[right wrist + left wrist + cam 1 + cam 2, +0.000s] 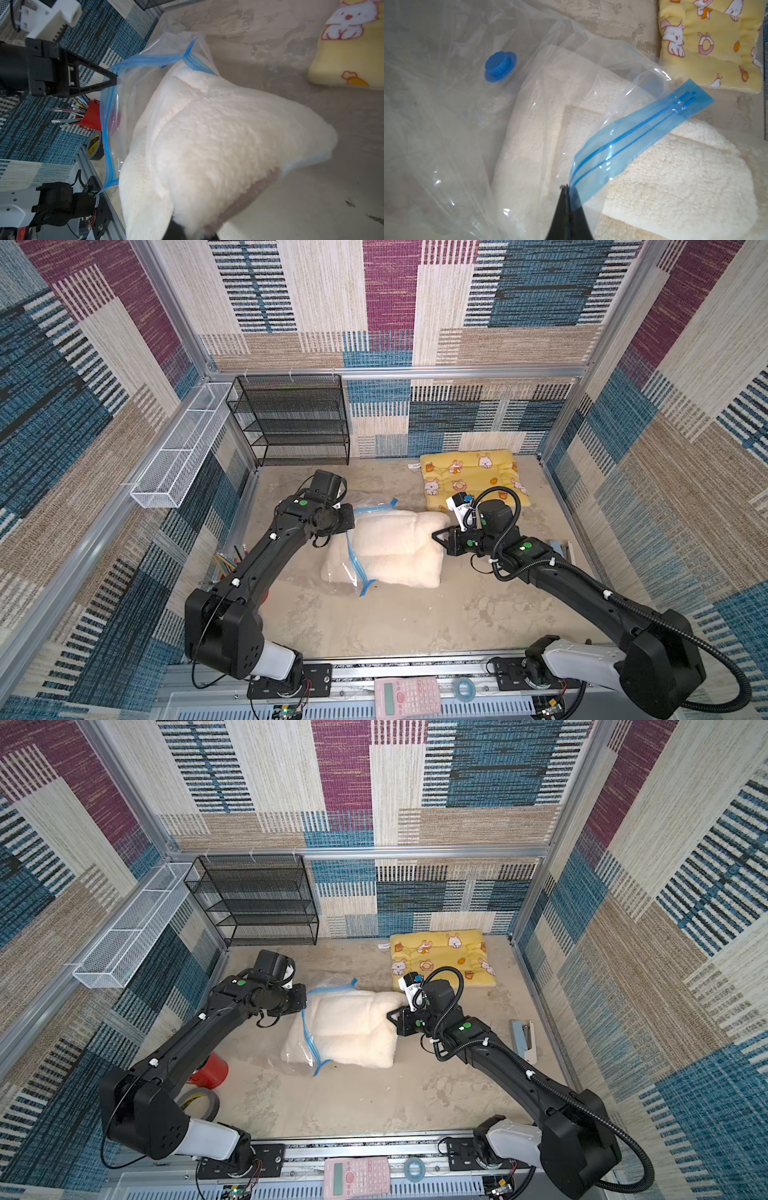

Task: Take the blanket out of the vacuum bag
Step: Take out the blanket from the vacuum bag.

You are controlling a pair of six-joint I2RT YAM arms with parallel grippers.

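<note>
My left gripper (566, 187) is closed tight on the blue strip (633, 133) at the mouth of the bag (446, 124), pinching one lip of it as far as I can tell. My right gripper (436, 536) is closed on the end of the blanket (395, 547) that faces away from the bag. In the right wrist view the fleece bunches around the tips, so I judge the bite deep enough.

The blanket lies mid-bench (374, 622), most of it bare and past the strip. Only the end nearest the left arm sits inside the clear plastic, and the valve cap (500, 66) is on the slack film beyond it.

I reckon the step in hand is the last stretch of the pull. I would draw the right arm straight away from the mouth, low and slow, a little raised so the folds slide rather than drag. The left should anchor the strip, lifted enough to hold the mouth open, and not chase the blanket.

The risks I see:
- The fleece may cling to the film and tow the whole bag along.
- The thin strip may slip out of the tips.
- The yellow pad (473, 477) lies near the right wrist, so I would steer the pull clear of it.
</note>
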